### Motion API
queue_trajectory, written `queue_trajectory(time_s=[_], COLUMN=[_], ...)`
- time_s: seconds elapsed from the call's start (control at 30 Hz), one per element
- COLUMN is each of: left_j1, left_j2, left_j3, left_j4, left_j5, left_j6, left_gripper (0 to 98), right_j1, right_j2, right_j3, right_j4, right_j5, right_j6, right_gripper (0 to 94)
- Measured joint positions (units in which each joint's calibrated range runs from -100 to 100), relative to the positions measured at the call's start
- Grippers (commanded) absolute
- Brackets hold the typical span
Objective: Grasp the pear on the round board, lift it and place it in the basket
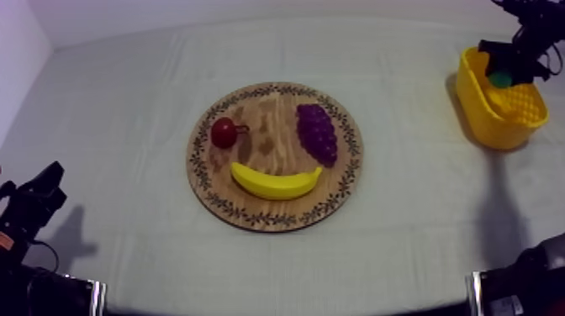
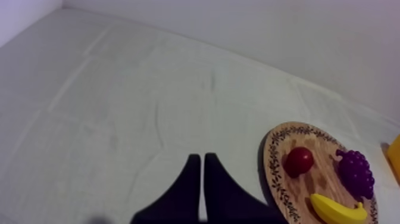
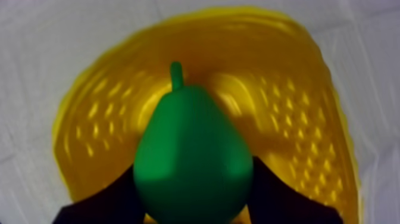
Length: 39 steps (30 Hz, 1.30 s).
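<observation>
Right jaws grip 1 pear (image 3: 191,158) over 1 basket (image 3: 286,89); left jaws closed.

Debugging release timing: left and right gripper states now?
Left gripper: shut, holding nothing.
Right gripper: shut on the pear, over the yellow basket.

left arm (image 1: 29,252) low at its own side, left gripper (image 2: 201,159) closed empty, fingers (image 2: 181,193) together in a narrow wedge. right arm (image 1: 531,23) extended, entering top view at upper right; right gripper (image 1: 503,74) points down, fingers (image 3: 286,196) clamped either side of the pear (image 3: 190,161).
</observation>
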State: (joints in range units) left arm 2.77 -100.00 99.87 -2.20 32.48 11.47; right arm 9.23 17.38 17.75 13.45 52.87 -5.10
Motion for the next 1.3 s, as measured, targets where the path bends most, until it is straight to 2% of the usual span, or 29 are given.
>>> queue_trajectory(time_s=[0.47,0.8,1.0,1.07,1.17,1.3], left_j1=[0.0,0.0,0.0,0.0,0.0,0.0], left_j2=[0.0,0.0,0.0,0.0,0.0,0.0], left_j3=[0.0,0.0,0.0,0.0,0.0,0.0], left_j4=[0.00,0.00,0.00,0.00,0.00,0.00], left_j5=[0.0,0.0,0.0,0.0,0.0,0.0], left_j6=[0.0,0.0,0.0,0.0,0.0,0.0], left_gripper=[0.1,0.1,0.1,0.1,0.1,0.1], right_j1=[1.4,2.0,2.0,2.0,2.0,2.1], right_j2=[1.6,1.3,0.4,0.1,-0.7,-3.2], right_j3=[5.1,6.9,8.2,8.5,9.2,10.3], right_j4=[0.1,-0.2,-0.9,-1.2,-1.6,-3.7], right_j5=[-1.8,-4.4,-5.5,-5.7,-6.0,-6.5], right_j6=[0.9,2.0,2.8,2.9,3.5,5.1], right_gripper=[26.0,50.3,55.5,54.3,47.5,28.8])
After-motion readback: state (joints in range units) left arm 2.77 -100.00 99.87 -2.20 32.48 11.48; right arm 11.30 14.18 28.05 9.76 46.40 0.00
